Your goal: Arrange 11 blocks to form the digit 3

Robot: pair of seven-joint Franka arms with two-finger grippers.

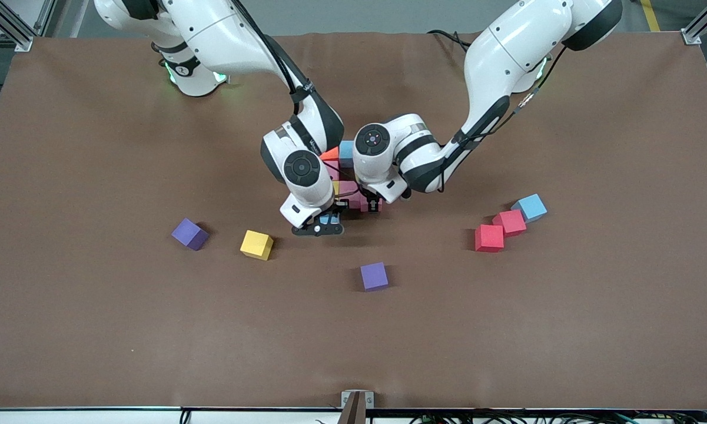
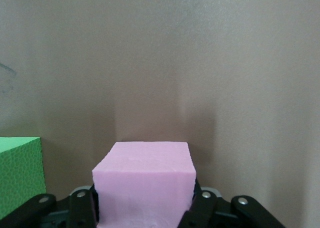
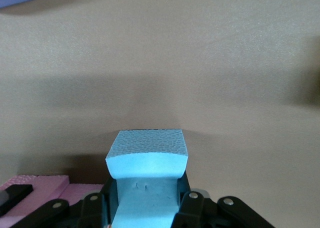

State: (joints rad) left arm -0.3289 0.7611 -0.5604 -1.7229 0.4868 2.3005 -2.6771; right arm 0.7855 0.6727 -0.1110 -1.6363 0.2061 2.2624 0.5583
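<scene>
A: What is carried by the brown tabletop (image 1: 94,330)?

B: Both arms are seen reaching in from the bases to its middle, where a partly built cluster of blocks (image 1: 346,154) is half hidden beneath the wrists; orange, blue, pink and yellow faces can be made out there, and its full shape cannot be told.

A: And the tools?

B: The right tool (image 1: 325,224) is held low at the end of the cluster nearer the front camera, clamped on a light blue block (image 3: 147,160), whose sides are visibly squeezed by the fingers (image 3: 192,205). The left tool (image 1: 372,203) is placed just beside it, over the cluster, clamped on a pink block (image 2: 145,180); a green block (image 2: 19,175) is seen just beside that one in the left wrist view.

A: Which loose cubes are left?

B: Toward the left arm's end, two red blocks (image 1: 500,231) are found touching, with a blue block (image 1: 530,207) against the farther one. A purple block (image 1: 374,276) is set nearer the front camera than the tools. Toward the right arm's end, a yellow block (image 1: 256,244) and another purple block (image 1: 189,234) are seen, apart from each other.
</scene>
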